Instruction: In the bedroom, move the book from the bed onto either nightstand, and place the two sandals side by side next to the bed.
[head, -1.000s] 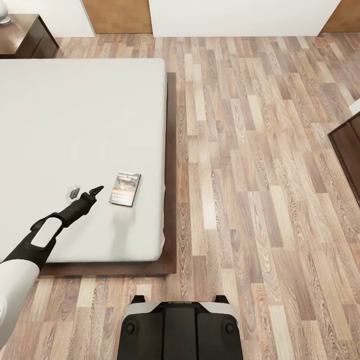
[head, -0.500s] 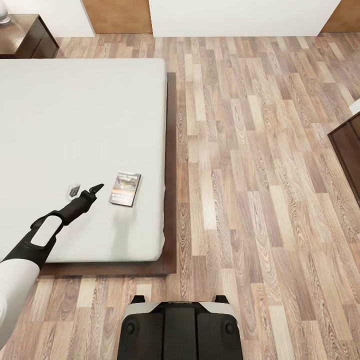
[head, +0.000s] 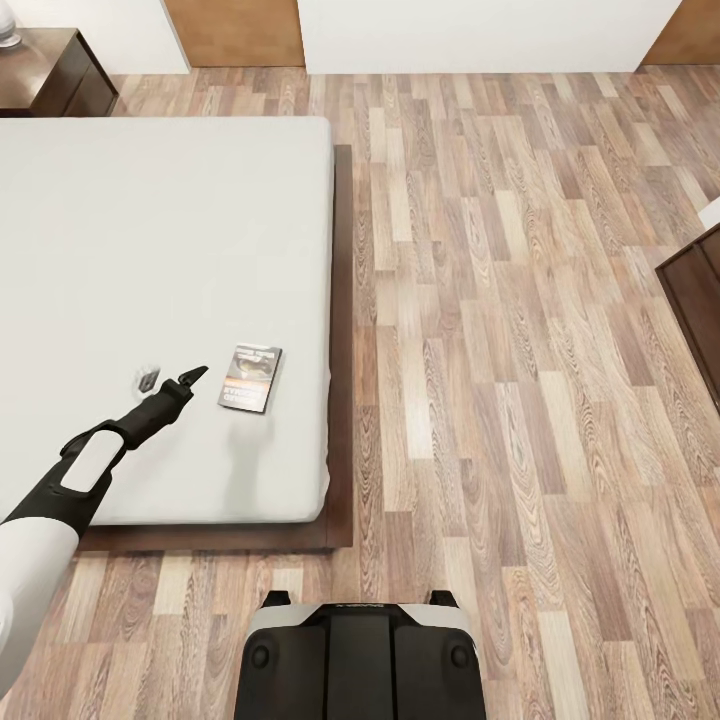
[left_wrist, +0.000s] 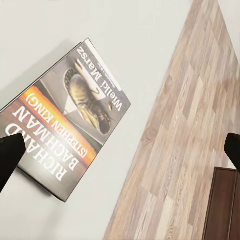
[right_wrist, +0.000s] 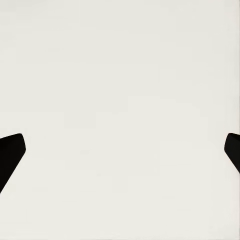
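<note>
The book (head: 250, 378) lies flat on the bed (head: 160, 250), on the white mattress near its right edge. In the left wrist view the book's (left_wrist: 65, 120) cover shows an orange band. My left gripper (head: 170, 380) hovers open over the mattress just left of the book, with nothing between its fingers. The left wrist view has the left gripper (left_wrist: 121, 155) wide apart, one fingertip (left_wrist: 10, 157) at the book's edge. My right gripper (right_wrist: 120, 155) is open, facing a plain white surface. A nightstand (head: 45, 70) stands at the far left corner. The sandals are out of view.
Wood-plank floor (head: 500, 350) stretches to the right of the bed. A dark cabinet (head: 695, 300) juts in at the right edge. Brown doors (head: 235, 30) sit in the far wall. My base (head: 360, 660) is at the bed's near corner.
The left gripper has crept very slightly forward over the mattress. The book has not moved.
</note>
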